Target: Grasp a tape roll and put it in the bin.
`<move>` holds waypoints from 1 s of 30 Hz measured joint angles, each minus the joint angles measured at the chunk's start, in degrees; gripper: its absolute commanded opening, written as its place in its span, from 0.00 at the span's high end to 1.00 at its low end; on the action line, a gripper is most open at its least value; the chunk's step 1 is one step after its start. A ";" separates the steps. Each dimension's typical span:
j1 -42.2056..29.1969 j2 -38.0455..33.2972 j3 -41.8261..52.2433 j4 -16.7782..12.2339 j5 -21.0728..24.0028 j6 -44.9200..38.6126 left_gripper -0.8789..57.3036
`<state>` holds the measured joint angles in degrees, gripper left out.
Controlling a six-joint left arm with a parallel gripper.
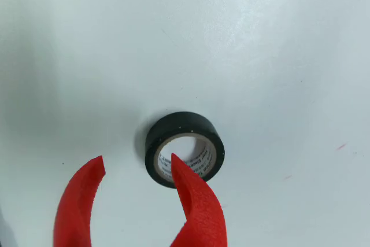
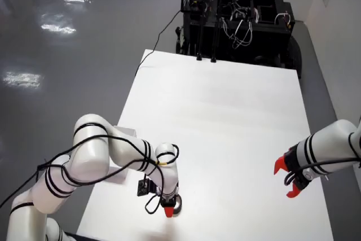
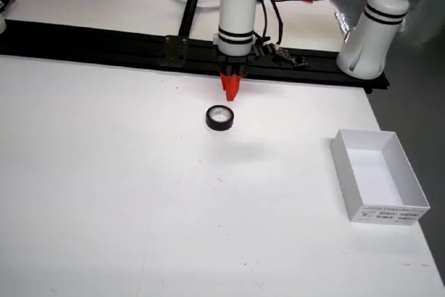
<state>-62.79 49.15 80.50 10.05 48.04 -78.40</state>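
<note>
The black tape roll (image 1: 184, 148) is seen lying flat on the white table (image 1: 260, 56), with the red fingers (image 1: 199, 201) held wide open, holding nothing, one tip over its rim.

End effector (image 1: 137, 165) down, fingers spread

- White arm reaches over white surface (image 2: 225, 117), red gripper (image 2: 168, 211) low at near edge, touching/just over tape roll (image 2: 177, 206).
- 2nd arm w/ red gripper (image 2: 286, 179) at right.
- Black rack (image 2: 237, 21) at far end.
</note>
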 measured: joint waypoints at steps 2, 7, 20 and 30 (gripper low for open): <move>0.05 0.38 0.08 0.15 -0.50 -0.06 0.57; -0.01 1.52 -0.02 0.76 -1.71 -0.20 0.57; -0.84 4.19 -2.23 2.40 -3.71 -0.35 0.59; -1.09 6.17 -3.88 2.75 -4.27 -0.40 0.76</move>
<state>-63.88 55.32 76.62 12.80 43.78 -78.80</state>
